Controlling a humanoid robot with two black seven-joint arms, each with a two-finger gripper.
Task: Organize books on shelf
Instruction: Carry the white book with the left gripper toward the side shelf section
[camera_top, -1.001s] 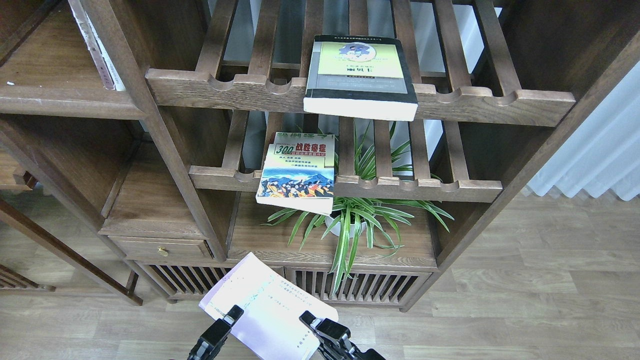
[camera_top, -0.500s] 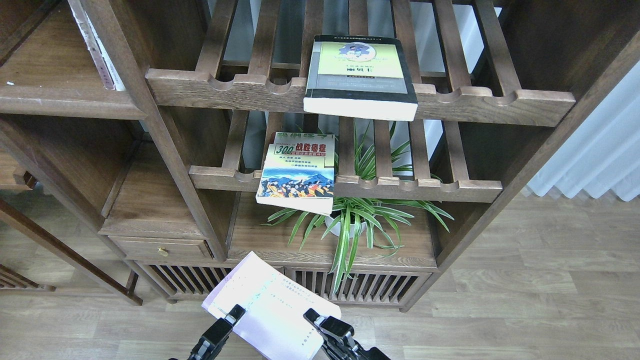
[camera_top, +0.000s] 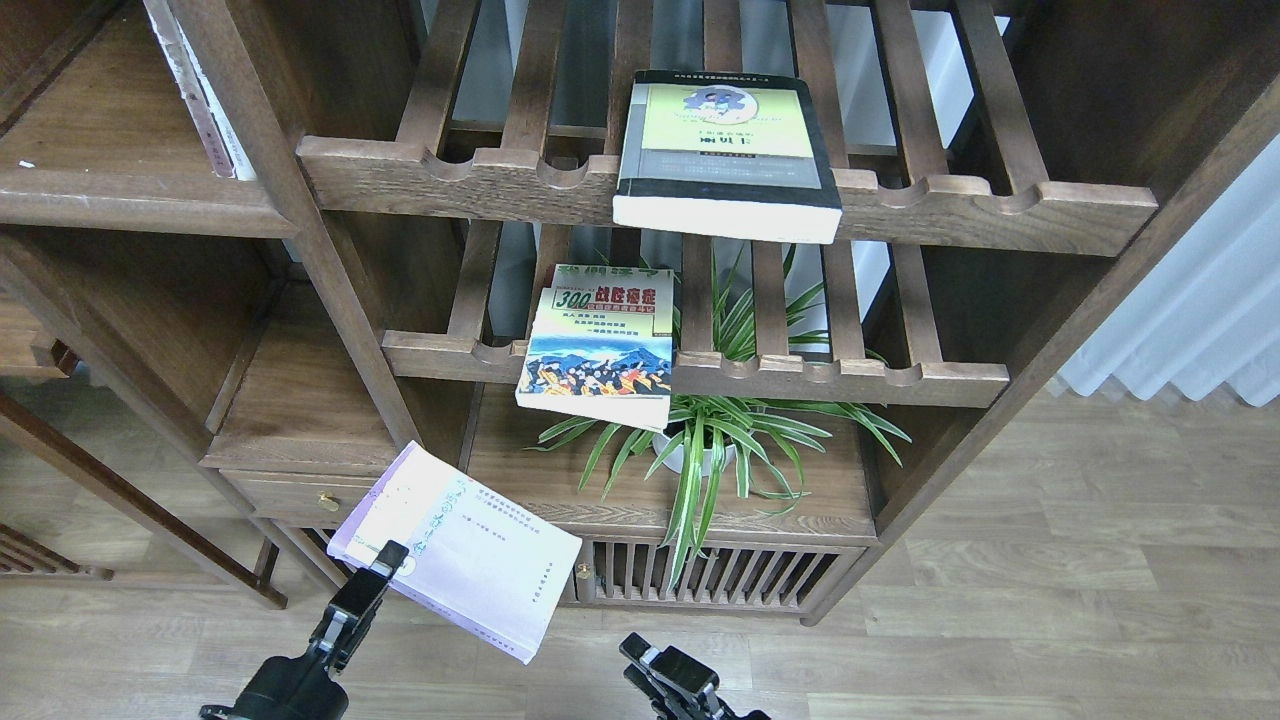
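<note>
Our left hand (camera_top: 385, 560) pinches the near-left edge of the lavender book (camera_top: 460, 545), its long axis pointing up-left toward the solid shelf (camera_top: 130, 190), while our right hand (camera_top: 650, 665), fingers indistinct, hangs free beside it.

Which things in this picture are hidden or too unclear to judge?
- Head view: left gripper fingers on the lavender book are dark and small; its grip is unclear.
- Right gripper is cut off by the bottom edge.
- A second book under the "300" book is mostly covered.
- The plant pot is hidden by leaves.
</note>
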